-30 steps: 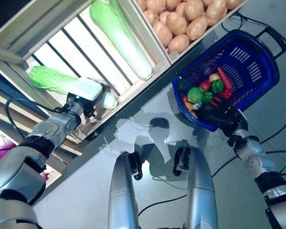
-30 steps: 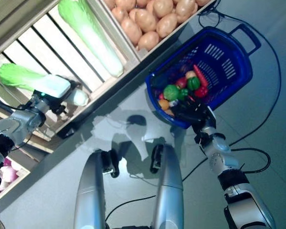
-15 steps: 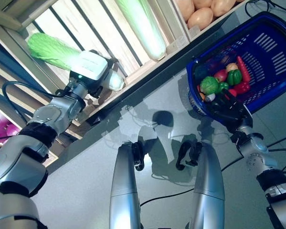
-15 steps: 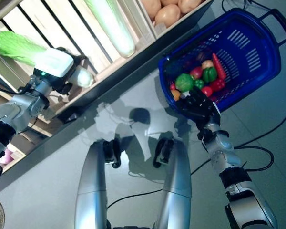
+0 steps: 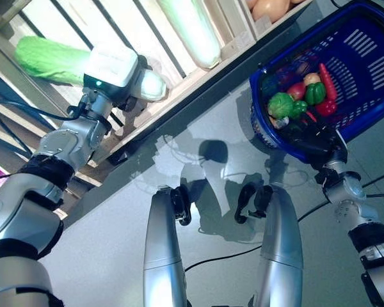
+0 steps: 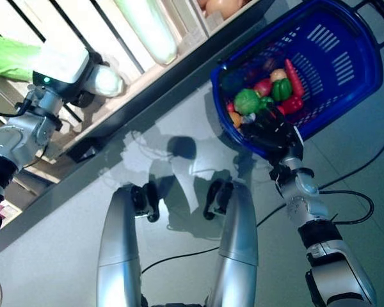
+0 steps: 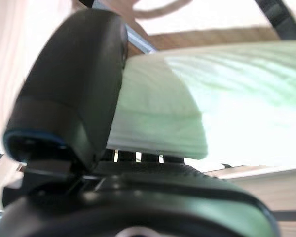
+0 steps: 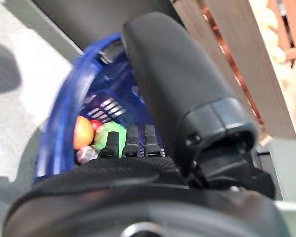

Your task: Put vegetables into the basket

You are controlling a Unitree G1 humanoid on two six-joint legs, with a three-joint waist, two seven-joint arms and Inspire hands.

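— Two cabbages: where are they?
— One cabbage (image 5: pixel 51 59) is gripped by the left robot hand (image 5: pixel 118 77) over the slatted shelf (image 5: pixel 125 29); the other (image 5: pixel 189 29) lies farther right.
— And the basket (image 5: pixel 365 70)?
— The right robot hand (image 5: pixel 310 137) curls over its near rim; vegetables (image 5: pixel 301 102) lie inside.

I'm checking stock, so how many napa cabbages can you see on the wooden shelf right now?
2. One cabbage is held at its pale end by the left hand; the other cabbage lies in the same slatted bay, cut off by the frame. Others may be hidden.
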